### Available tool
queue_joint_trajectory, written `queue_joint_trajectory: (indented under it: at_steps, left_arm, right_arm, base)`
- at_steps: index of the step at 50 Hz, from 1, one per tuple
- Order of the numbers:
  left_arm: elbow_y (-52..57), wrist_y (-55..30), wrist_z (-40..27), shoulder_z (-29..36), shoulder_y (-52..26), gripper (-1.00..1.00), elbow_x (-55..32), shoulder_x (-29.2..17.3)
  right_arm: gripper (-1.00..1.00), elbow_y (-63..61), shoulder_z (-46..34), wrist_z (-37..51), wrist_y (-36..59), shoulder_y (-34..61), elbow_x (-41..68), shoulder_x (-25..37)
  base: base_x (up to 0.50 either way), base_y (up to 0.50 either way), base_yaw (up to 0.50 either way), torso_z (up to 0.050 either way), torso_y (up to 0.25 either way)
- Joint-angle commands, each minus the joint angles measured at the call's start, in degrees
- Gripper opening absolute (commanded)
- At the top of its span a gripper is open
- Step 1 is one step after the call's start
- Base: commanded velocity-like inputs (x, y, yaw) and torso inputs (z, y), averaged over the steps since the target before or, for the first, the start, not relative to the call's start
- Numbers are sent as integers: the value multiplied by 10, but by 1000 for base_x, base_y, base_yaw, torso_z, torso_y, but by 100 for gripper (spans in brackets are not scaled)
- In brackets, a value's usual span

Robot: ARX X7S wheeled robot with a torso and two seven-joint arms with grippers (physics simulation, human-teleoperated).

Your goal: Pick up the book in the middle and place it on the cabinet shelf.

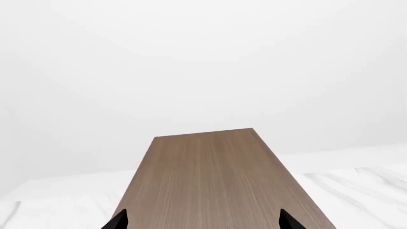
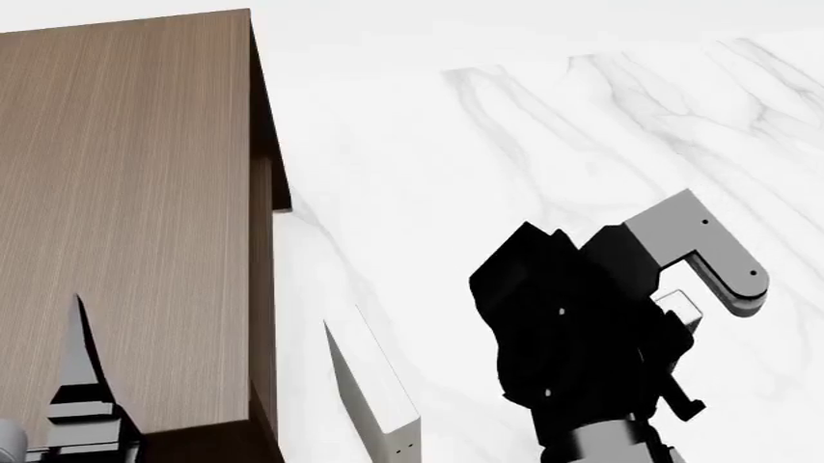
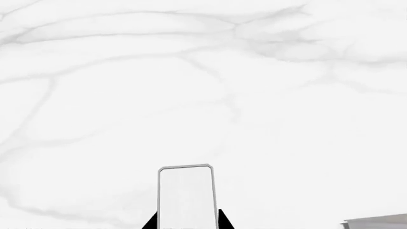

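left wrist view: the left gripper (image 1: pixel 202 223) shows two dark fingertips set wide apart, released, with the cabinet (image 1: pixel 213 176) top stretching out between and beyond them.

head view: the right gripper (image 2: pixel 670 318) hangs over the marble table (image 2: pixel 541 125), a whitish book (image 2: pixel 373 391) off to its side.

right wrist view: the jaws are clenched on the book (image 3: pixel 186 195), seemingly edge-on, white with a grey border.

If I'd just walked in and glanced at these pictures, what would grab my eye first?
Probably the tall wood-grain cabinet filling the head view's left, its flat top bare beneath the open left gripper. Next, the bulky black right arm at lower right over the white marble surface, its fingers clamped on a book with white page edges.
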Motion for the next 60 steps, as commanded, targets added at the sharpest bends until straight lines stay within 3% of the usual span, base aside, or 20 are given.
queue_joint_trajectory:
  at_steps: [1,15,27,35,39,50,60]
  left_arm:
    - [-4,37,19,-17,3,100,-26,5]
    - [-12,45,-5,-5,-2,100,-43,-11]
    - [-7,45,-21,-4,-4,100,-60,-24]
    - [-10,50,-34,1,-6,100,-71,-34]
    - [-8,51,-37,-2,-5,100,-78,-35]
    - [-4,51,-47,0,-6,100,-85,-41]
    - [-6,51,-53,0,-8,100,-94,-46]
  right_arm:
    - [-100,-34,12,-26,7,1,-25,0]
    - [-100,-234,-27,-71,-114,8,-105,28]
    - [-100,-317,-46,-138,-185,27,-143,41]
    - [-100,-325,0,-237,-261,18,-74,7]
    - [-100,-340,12,-277,-256,26,-25,0]
    - [-100,-401,26,-397,-177,54,148,-12]
    - [-100,-421,14,-378,-97,77,260,-13]
  base:
    - [0,0,0,0,0]
    - [0,0,0,0,0]
    - [0,0,0,0,0]
    - [0,0,0,0,2]
    - [0,0,0,0,0]
    - [0,0,0,0,2]
    - [0,0,0,0,1]
